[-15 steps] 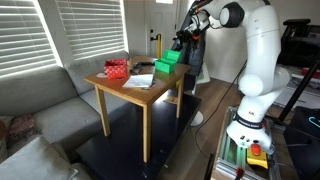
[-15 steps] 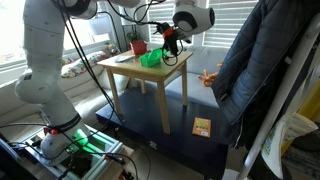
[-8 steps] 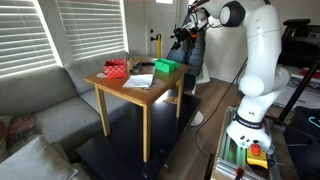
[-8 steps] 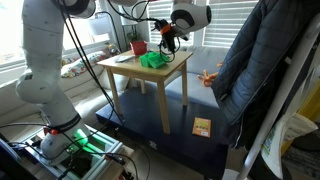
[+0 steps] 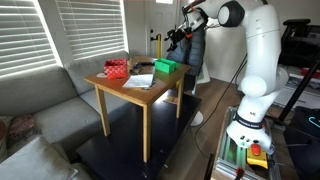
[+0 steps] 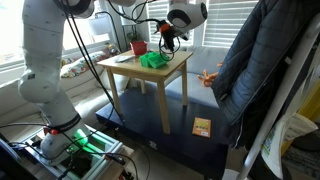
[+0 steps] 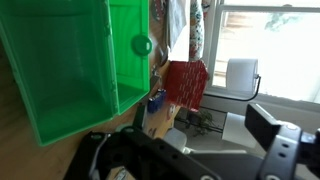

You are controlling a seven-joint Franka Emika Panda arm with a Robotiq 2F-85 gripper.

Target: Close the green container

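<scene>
The green container [image 5: 165,67] sits near the table edge closest to the arm, and it also shows in the other exterior view [image 6: 152,60]. Its lid looks lowered, so the box looks low and flat. In the wrist view the green container [image 7: 70,60] fills the upper left, with a round knob on one face. My gripper [image 5: 180,36] hangs above and just beyond it, clear of it, also seen in an exterior view [image 6: 167,33]. In the wrist view the gripper [image 7: 200,150] has its fingers apart with nothing between them.
A red patterned box [image 5: 116,68] stands at the far side of the wooden table [image 5: 130,92], with papers [image 5: 140,80] between the boxes. A grey sofa [image 5: 50,110] is beside the table. A dark jacket [image 6: 262,60] hangs nearby, and a small packet [image 6: 202,127] lies on the floor.
The green container's lid went from raised to lowered. My gripper moved a little, staying level.
</scene>
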